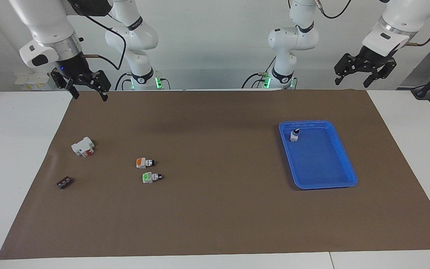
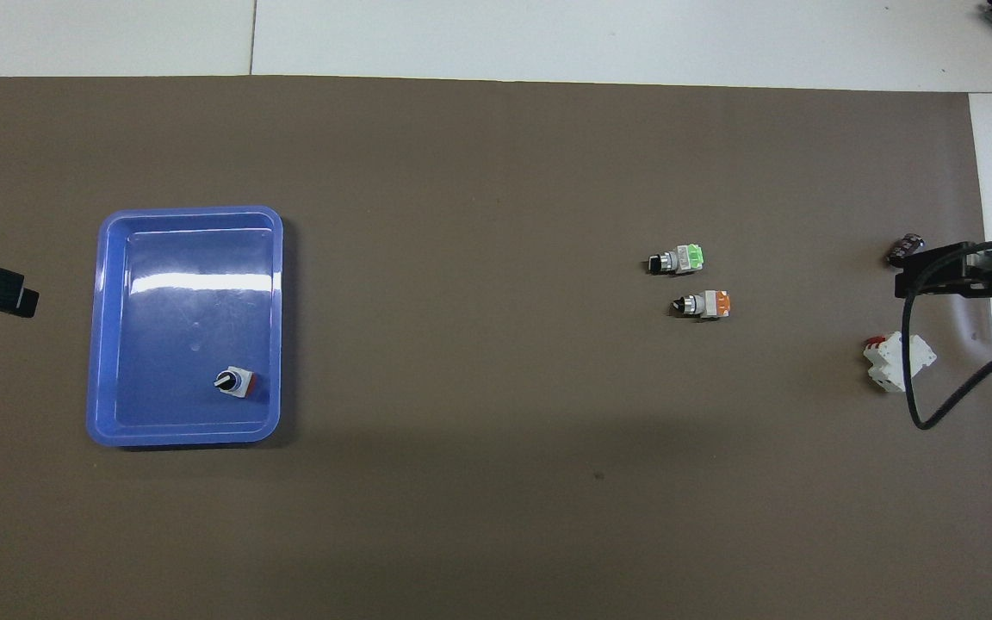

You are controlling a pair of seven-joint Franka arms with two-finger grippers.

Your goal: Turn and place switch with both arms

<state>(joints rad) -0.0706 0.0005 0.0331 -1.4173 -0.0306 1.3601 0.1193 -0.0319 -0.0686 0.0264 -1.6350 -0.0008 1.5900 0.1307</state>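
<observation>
An orange-ended switch (image 1: 145,162) lies on its side on the brown mat, toward the right arm's end; it also shows in the overhead view (image 2: 703,304). A second switch like it (image 1: 295,135) stands upright in the blue tray (image 1: 343,160), near the tray's corner closest to the robots (image 2: 235,382). My right gripper (image 1: 90,96) hangs open and empty in the air over the mat toward the right arm's end. My left gripper (image 1: 353,83) hangs open and empty over the table's edge at the left arm's end. Both arms wait.
A green-ended switch (image 1: 150,177) lies beside the orange one, farther from the robots. A white and red block (image 1: 83,146) and a small dark part (image 1: 64,183) lie toward the right arm's end. Two slimmer arms with green-lit bases (image 1: 140,80) stand at the robots' edge.
</observation>
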